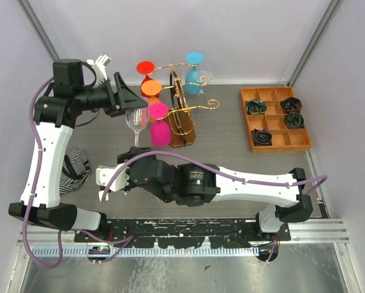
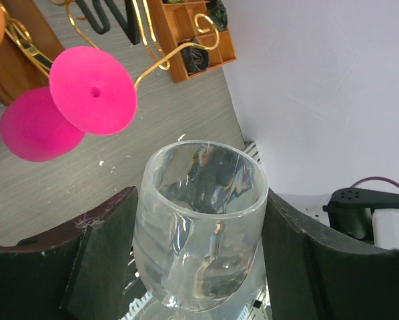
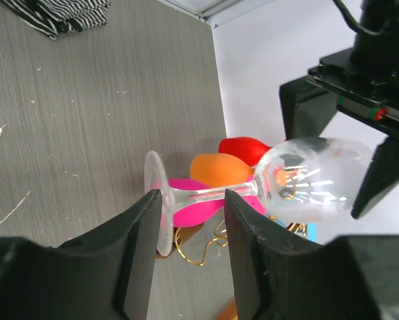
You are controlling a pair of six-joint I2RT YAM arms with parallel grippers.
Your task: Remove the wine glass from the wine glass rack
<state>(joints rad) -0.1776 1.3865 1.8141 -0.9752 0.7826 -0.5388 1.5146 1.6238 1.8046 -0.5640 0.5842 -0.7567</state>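
Observation:
A clear wine glass (image 1: 135,119) hangs stem-down just left of the wine glass rack (image 1: 184,116), a gold wire stand on a brown wooden base. My left gripper (image 1: 125,97) is shut on its bowl; the left wrist view shows the bowl (image 2: 199,227) pressed between both fingers. My right gripper (image 1: 135,152) sits below it, open. In the right wrist view the stem (image 3: 206,195) crosses the gap between my right gripper's (image 3: 191,200) jaws, and the foot lies by the left finger (image 3: 143,233). Whether the fingers touch the glass I cannot tell.
Red (image 1: 146,67), orange (image 1: 150,89), pink (image 1: 159,131) and blue (image 1: 195,59) glasses hang on the rack. An orange-brown compartment tray (image 1: 301,145) with dark items lies at the right. A striped cloth (image 1: 75,168) lies by the left arm. White walls close the back.

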